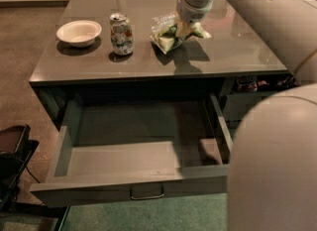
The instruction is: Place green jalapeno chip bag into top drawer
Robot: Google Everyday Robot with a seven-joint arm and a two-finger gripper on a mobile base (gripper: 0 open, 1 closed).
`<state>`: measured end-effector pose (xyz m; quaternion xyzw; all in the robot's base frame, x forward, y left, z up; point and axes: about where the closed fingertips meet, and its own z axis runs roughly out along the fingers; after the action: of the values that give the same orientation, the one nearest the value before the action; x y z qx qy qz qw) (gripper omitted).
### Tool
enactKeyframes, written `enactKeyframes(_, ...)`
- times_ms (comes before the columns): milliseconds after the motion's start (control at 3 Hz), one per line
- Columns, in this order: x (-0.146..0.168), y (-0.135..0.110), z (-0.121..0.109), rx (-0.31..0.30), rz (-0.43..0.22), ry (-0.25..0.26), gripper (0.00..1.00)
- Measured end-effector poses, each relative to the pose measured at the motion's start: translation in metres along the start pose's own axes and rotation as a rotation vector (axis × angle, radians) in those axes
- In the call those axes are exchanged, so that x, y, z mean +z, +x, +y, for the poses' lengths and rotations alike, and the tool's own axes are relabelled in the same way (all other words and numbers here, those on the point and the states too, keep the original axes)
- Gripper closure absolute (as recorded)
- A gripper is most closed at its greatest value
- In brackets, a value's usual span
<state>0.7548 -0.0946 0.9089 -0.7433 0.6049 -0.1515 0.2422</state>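
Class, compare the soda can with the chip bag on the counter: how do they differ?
The soda can stands upright and rigid; the green jalapeno chip bag hangs crumpled and low. The can is untouched; the pincer holds the bag. The can rests on the grey counter, above the open top drawer.

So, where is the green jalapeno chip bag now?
In the camera view, the green jalapeno chip bag hangs just above the counter, just right of the soda can, under the gripper.
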Motion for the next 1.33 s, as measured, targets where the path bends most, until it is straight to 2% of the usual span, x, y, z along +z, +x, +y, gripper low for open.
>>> enactKeyframes(333, -0.008, -0.009, 0.009, -0.025, 0.06, -0.128, 0.96)
enactKeyframes(667, -0.011, -0.005, 0.031, -0.025, 0.08, -0.221, 1.0)
enactKeyframes(1000, -0.02, -0.006, 0.035, -0.031, 0.07, -0.232, 1.0)
enactKeyframes(1333, -0.051, -0.002, 0.045, 0.057, 0.01, -0.198, 1.0)
